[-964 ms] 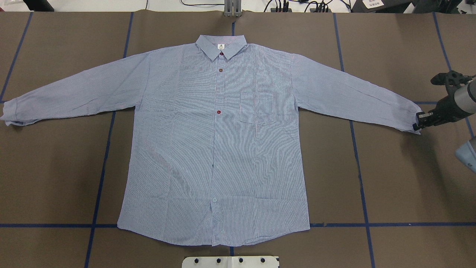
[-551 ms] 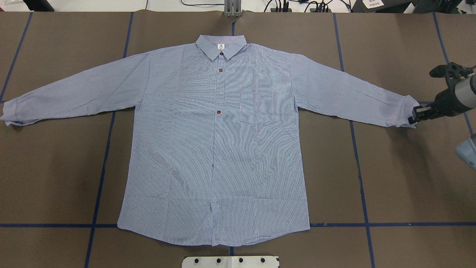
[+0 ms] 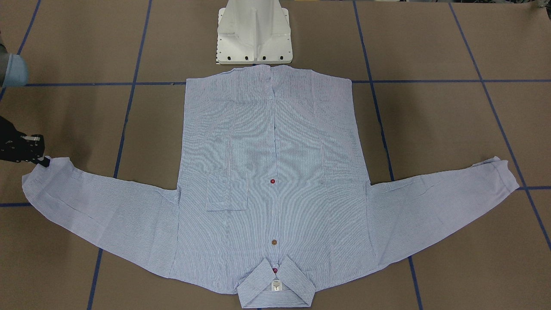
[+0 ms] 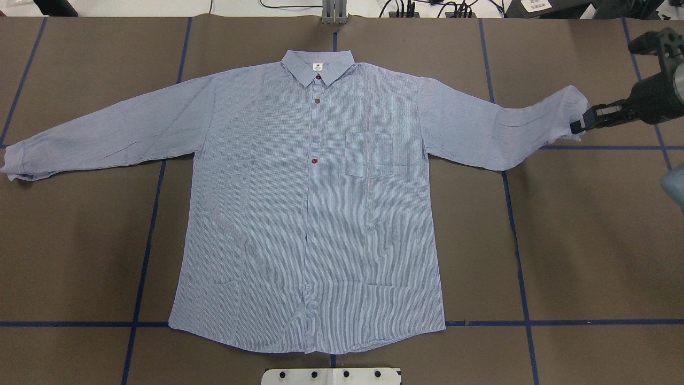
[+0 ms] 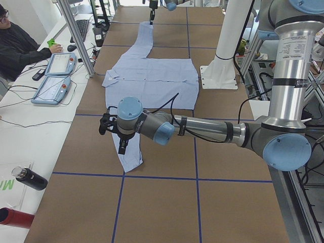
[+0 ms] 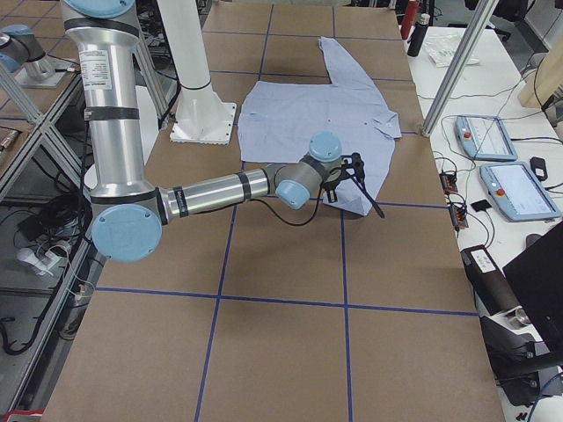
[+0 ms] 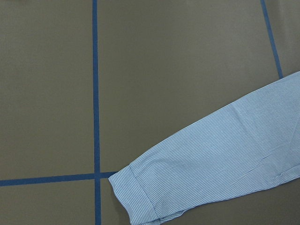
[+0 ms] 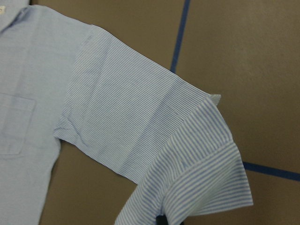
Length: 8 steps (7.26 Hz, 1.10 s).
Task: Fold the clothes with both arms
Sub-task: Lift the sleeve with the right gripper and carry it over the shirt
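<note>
This is a robot lab. Two silver robot arms (image 6: 211, 189) reach over a big brown table (image 4: 588, 240) with blue tape lines (image 4: 517, 240) stuck on it like a grid. Beside the table, a white desk (image 5: 30, 131) holds two control tablets (image 5: 50, 87), and a person (image 5: 20, 45) sits there by a keyboard (image 5: 81, 28).

One shirt (image 4: 310, 214) — one pocket (image 4: 370, 155), two red buttons (image 4: 318, 77) (image 4: 313, 160), one brown button (image 4: 317, 100) — two arms (image 5: 212, 129) (image 6: 220, 186), one pedestal (image 3: 254, 32).
</note>
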{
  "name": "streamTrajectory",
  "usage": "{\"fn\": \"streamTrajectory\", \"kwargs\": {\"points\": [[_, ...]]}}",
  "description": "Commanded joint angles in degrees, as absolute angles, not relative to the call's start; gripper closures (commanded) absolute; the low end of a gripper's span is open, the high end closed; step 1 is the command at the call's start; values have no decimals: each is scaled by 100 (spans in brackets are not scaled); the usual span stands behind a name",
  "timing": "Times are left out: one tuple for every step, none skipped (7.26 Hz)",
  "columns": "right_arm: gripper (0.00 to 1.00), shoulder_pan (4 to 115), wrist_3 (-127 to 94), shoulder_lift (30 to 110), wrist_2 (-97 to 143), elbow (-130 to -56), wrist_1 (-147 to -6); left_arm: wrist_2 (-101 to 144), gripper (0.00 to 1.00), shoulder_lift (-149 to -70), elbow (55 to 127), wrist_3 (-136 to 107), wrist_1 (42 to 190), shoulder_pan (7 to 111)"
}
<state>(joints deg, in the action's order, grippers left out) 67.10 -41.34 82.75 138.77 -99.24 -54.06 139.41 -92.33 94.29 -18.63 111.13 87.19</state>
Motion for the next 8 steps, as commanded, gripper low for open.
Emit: {"fn": "streamTrajectory", "kwargs": {"points": [[100, 6996, -4653, 7370, 14605, -9976, -5405, 13966, 1, -9237, 9431, -1872, 11109, 8719], [100, 6892, -4928, 6930, 14616, -9949, -5414, 13975, 1, -9229, 9422, -1863, 11109, 8719], [100, 6647, -4957, 6552, 14608, -9897, -5431, 13975, 1, -9220, 9422, -1872, 11109, 8719], [100, 6453, -5079, 6061, 14581, -9635, -5432, 13983, 1, -9220, 9422, -1872, 11101, 8719], [100, 6390, -5089, 5508, 14581, -9224, -5432, 13992, 1, -9220, 9404, -1863, 11092, 8719], [100, 6303, -5098, 5093, 14546, -8967, -5432, 13992, 1, -9220, 9396, -1863, 11074, 8719], [100, 6215, -5124, 4636, 14494, -8626, -5440, 13992, 1, -9211, 9378, -1863, 11066, 8719], [100, 6144, -5133, 4345, 14484, -8396, -5432, 13992, 1, -9220, 9369, -1863, 11065, 8719]]}}
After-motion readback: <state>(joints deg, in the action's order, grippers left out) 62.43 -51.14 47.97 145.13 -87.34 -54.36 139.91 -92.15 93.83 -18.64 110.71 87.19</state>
